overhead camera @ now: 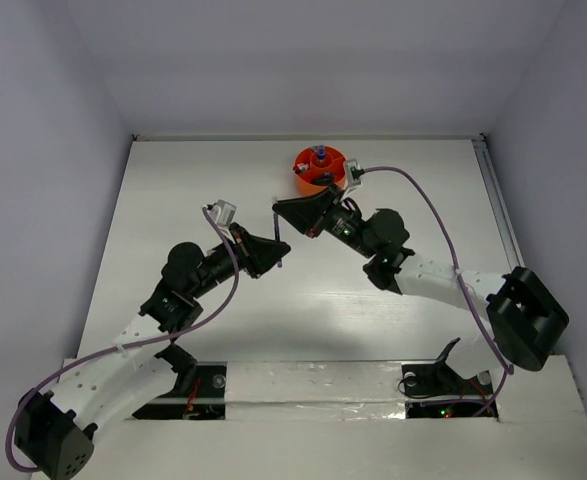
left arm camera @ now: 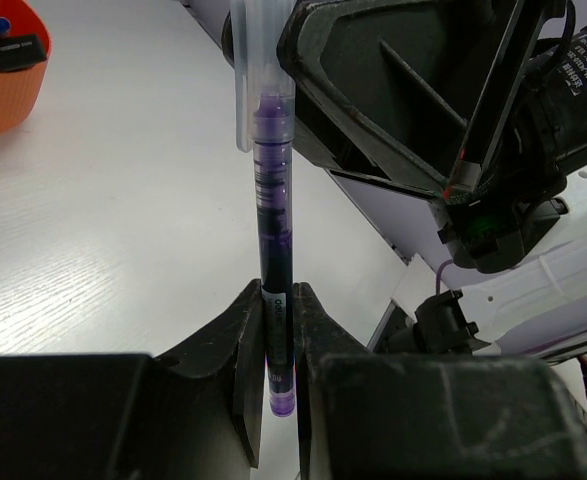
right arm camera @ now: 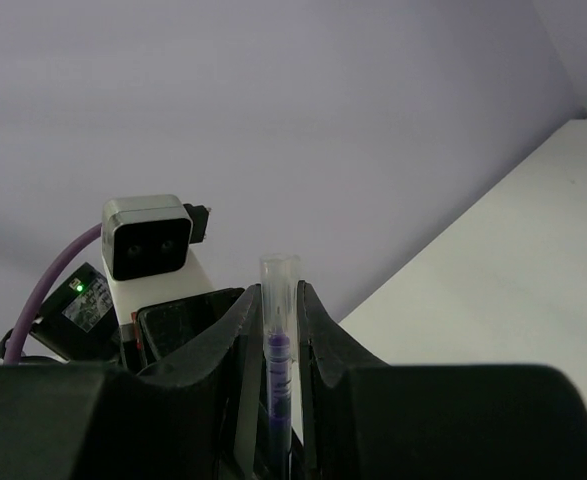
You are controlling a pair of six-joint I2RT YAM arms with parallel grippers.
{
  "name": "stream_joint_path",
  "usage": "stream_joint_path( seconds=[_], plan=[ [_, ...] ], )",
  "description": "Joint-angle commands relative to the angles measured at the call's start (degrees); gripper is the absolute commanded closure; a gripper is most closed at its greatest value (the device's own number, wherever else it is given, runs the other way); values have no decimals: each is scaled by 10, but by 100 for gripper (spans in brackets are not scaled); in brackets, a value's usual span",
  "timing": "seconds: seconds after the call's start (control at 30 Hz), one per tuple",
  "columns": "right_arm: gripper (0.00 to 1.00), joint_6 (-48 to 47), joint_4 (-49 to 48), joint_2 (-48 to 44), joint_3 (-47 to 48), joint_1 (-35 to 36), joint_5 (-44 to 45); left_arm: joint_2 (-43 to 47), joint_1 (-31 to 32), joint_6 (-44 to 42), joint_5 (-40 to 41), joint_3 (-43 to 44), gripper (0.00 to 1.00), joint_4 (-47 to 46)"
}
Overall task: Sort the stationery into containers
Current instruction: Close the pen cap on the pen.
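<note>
Status: purple pen (left arm camera: 274, 240) gripped by left jaws low, right jaws at cap | done: several items in orange tub (overhead camera: 303, 180) | left: seemingly only this pen

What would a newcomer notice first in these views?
One purple pen bridges both arms at mid-table: the left pincer clamps its tail, while its clear-capped end sits inside the right pincer. Beyond them, near the far edge, stands the orange tub, partly filled.

White table (overhead camera: 193, 180) with orange tub (overhead camera: 299, 170)
</note>
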State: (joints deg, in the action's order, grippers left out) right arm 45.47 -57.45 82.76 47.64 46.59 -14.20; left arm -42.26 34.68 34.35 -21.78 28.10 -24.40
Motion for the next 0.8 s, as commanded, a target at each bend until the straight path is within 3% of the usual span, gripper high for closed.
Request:
stream_joint_path(
  seconds=[0.0, 0.4, 0.77],
  plan=[
    [100, -4, 21, -7, 13, 10, -36, 8, -4, -11, 24, 43, 100, -67],
    [100, -26, 69, -20, 9, 10, -46, 17, -4, -22, 35, 60, 100, -38],
    [100, -71, 134, -37, -63, 10, -64, 25, -4, -46, 38, 137, 100, 14]
  ],
)
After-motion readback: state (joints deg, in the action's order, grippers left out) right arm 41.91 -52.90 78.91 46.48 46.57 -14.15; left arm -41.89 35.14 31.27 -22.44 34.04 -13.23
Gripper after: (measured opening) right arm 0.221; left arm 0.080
